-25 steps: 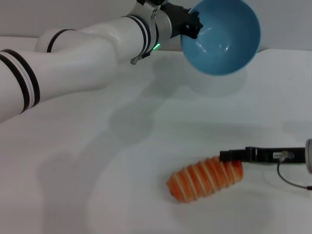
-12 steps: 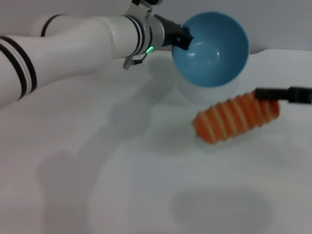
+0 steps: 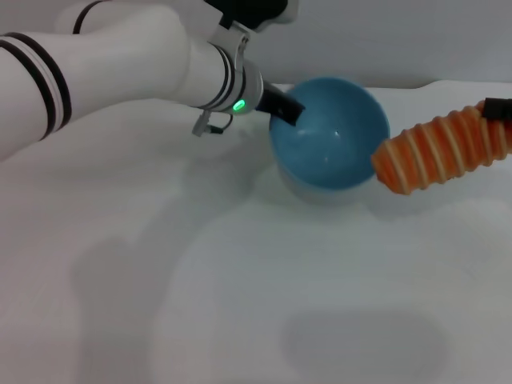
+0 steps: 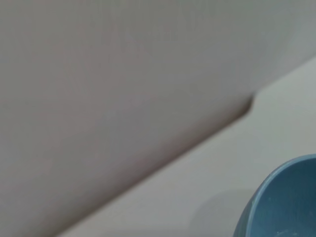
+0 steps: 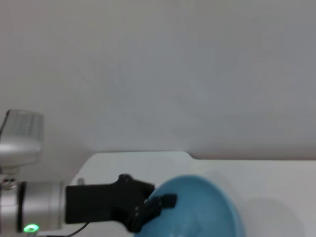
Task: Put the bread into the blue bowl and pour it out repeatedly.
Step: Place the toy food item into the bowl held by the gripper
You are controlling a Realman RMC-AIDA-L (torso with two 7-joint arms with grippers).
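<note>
The right gripper [image 3: 500, 112], barely in view, is clamped on the bread [image 3: 442, 152], carried clear of the table [image 3: 240, 304], just beside the blue bowl [image 3: 328, 136]. The bowl's left rim is pinched by the left gripper [image 3: 282, 108]. Loading is judged in hand; next, the loaf must be brought over the bowl mouth and released.

A white table [image 3: 240, 304] fills the head view, its smooth top carrying soft grey shadows, 1 a rounded patch near the front edge. Behind it stands a plain pale grey wall [image 5: 158, 69], seen across the upper part of the right wrist view, where the table's far edge shows a stepped corner against it. The left wrist view shows the same wall and a strip of the white tabletop meeting it along a slanting line, with a small dark notch at the joint.
</note>
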